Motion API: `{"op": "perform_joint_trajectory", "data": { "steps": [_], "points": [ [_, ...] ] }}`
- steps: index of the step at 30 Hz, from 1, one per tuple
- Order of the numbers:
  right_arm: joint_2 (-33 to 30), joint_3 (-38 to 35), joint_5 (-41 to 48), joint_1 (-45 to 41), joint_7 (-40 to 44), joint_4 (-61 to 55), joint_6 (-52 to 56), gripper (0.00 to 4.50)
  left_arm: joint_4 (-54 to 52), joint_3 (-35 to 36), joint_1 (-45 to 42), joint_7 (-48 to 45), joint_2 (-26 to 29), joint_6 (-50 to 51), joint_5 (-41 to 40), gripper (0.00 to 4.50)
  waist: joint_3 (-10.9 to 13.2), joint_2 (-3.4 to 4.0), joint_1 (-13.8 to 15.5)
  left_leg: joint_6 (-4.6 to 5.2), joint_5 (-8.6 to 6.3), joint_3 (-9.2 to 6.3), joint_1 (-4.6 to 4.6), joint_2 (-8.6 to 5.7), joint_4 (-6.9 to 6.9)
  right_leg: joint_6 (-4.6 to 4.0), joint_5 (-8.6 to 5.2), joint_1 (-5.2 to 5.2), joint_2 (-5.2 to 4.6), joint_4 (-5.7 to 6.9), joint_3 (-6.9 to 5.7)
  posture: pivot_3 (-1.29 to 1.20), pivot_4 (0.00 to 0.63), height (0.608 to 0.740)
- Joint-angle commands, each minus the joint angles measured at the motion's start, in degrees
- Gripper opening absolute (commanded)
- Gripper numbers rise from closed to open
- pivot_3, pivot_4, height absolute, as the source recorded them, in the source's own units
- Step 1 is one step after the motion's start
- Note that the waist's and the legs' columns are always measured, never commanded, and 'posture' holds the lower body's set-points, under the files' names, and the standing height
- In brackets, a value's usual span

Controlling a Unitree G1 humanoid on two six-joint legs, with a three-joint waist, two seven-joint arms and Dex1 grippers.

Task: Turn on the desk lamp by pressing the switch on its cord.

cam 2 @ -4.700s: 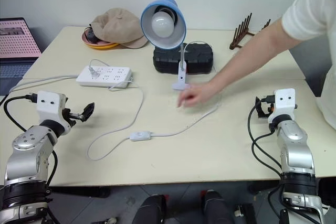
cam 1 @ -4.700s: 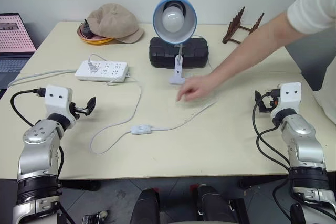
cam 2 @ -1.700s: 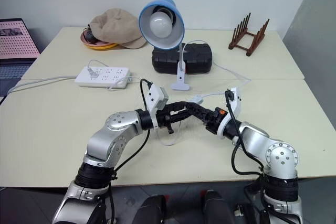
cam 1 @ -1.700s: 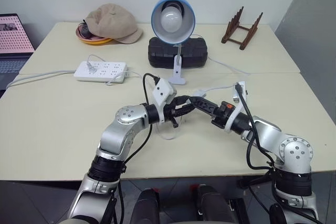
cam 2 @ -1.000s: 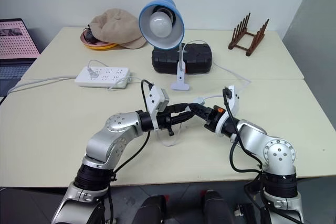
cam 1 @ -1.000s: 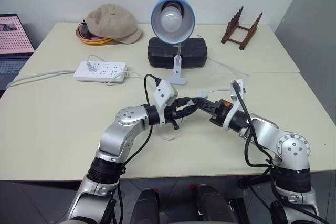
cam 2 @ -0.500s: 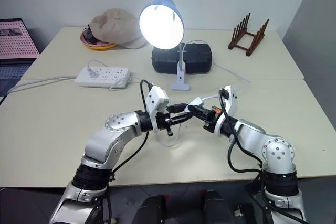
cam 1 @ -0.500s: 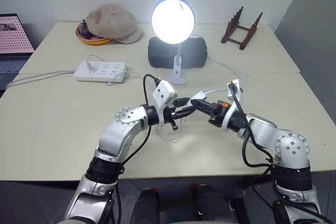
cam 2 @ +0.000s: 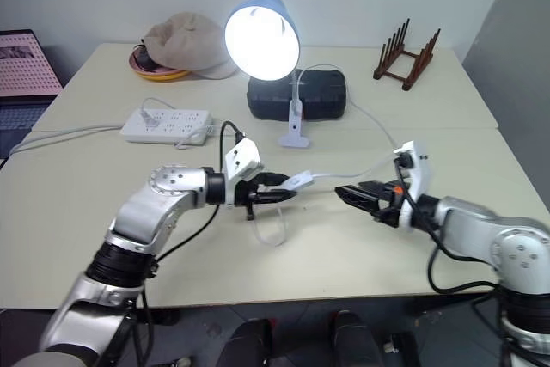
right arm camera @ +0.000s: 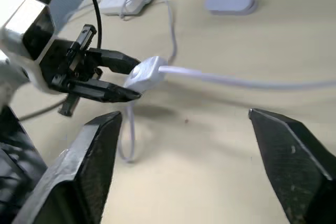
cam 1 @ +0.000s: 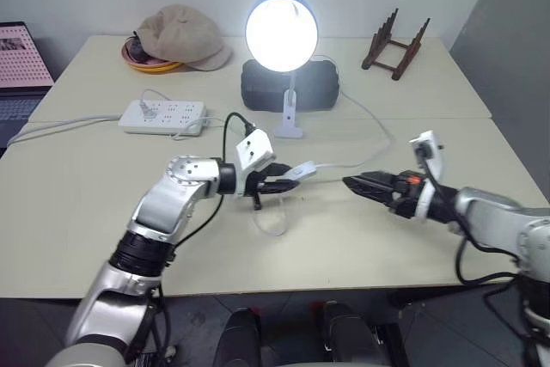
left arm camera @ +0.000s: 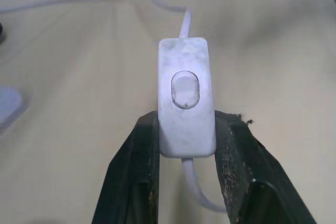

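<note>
Two silver-grey jointed arms, white box-shaped wrist housings, looping black cables, left tool (cam 1: 288,183) and right tool (cam 1: 357,183) with matte black tapered fingers

1. Desk lamp (cam 1: 282,36): lit, standing at the table's (cam 1: 77,212) far middle.
2. Switch (cam 1: 302,170): in front of the lamp, pinched by the left gripper (cam 1: 288,180).
3. Right gripper (cam 1: 357,184): right of the switch, apart from it.
4. Power strip (cam 1: 163,115): left of the lamp.

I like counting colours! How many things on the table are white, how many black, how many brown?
White: 3 (power strip, switch, cord)
Black: 1 (case behind the desk lamp)
Brown: 2 (cap, wooden rack)
Total: 6
</note>
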Motion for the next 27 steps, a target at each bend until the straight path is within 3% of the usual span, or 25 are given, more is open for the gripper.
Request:
{"op": "perform_joint_trajectory", "data": {
  "steps": [1,4,9,15,18,25,27],
  "points": [
    [-6.31,1.53,-11.01,1.55,14.34,-7.01,-5.93,4.45,4.21,-2.63,-3.68,-7.13,2.09,-4.00,2.25,1.10,0.01,0.01,0.21,0.00,0.00,-0.01,0.01,0.02,-0.04,-0.01,0.00,0.00,0.01,-0.02,-0.01,0.00,0.150,0.740],
    [-9.22,5.32,-20.83,2.96,21.94,-8.96,-12.46,4.45,11.26,-4.28,-7.48,-8.64,0.61,-8.70,5.14,1.10,0.01,0.00,0.32,0.00,0.00,-0.01,-0.18,0.01,0.00,-0.01,-0.02,-0.15,0.00,-0.01,-0.03,0.00,0.150,0.740],
    [-7.58,9.71,-29.30,3.15,26.12,-7.61,-17.65,4.45,19.67,-6.28,-9.28,-8.97,-3.37,-15.05,8.82,1.10,0.00,0.00,0.73,0.00,0.00,0.01,-0.47,-0.04,0.20,0.08,0.04,-0.37,-0.04,0.00,-0.01,0.00,0.150,0.740],
    [-5.61,10.30,-33.86,3.00,29.04,-4.60,-19.69,4.50,20.96,-5.89,-9.23,-13.03,-2.64,-17.50,9.59,2.56,0.01,0.00,0.77,0.00,0.00,-0.02,-0.60,-0.03,0.20,0.38,0.21,-0.51,0.00,0.11,-0.03,0.00,0.150,0.740],
    [-5.41,10.06,-35.18,2.87,30.73,-3.10,-20.24,4.50,18.21,-4.21,-8.59,-14.41,-0.43,-16.30,8.65,3.06,0.01,0.00,0.77,0.00,0.00,-0.03,-0.60,-0.03,0.21,0.38,0.21,-0.50,0.00,0.11,-0.03,0.00,0.150,0.740],
    [-6.84,9.23,-37.64,0.16,37.95,2.37,-21.56,4.50,2.72,10.74,-2.68,-15.05,11.59,3.61,-4.48,4.45,0.02,0.00,0.02,-0.01,0.00,-0.04,-0.56,0.01,0.24,0.38,0.21,-0.53,0.01,0.25,-0.04,0.00,0.150,0.740],
    [-7.12,9.00,-38.21,-0.70,39.61,3.95,-21.93,4.50,-0.47,13.76,-0.26,-14.65,14.82,7.29,-6.72,4.45,0.02,0.01,-0.01,-0.01,0.00,-0.04,-0.51,0.02,0.22,0.37,0.20,-0.49,0.00,0.24,-0.06,0.00,0.150,0.740]
  ]
}}
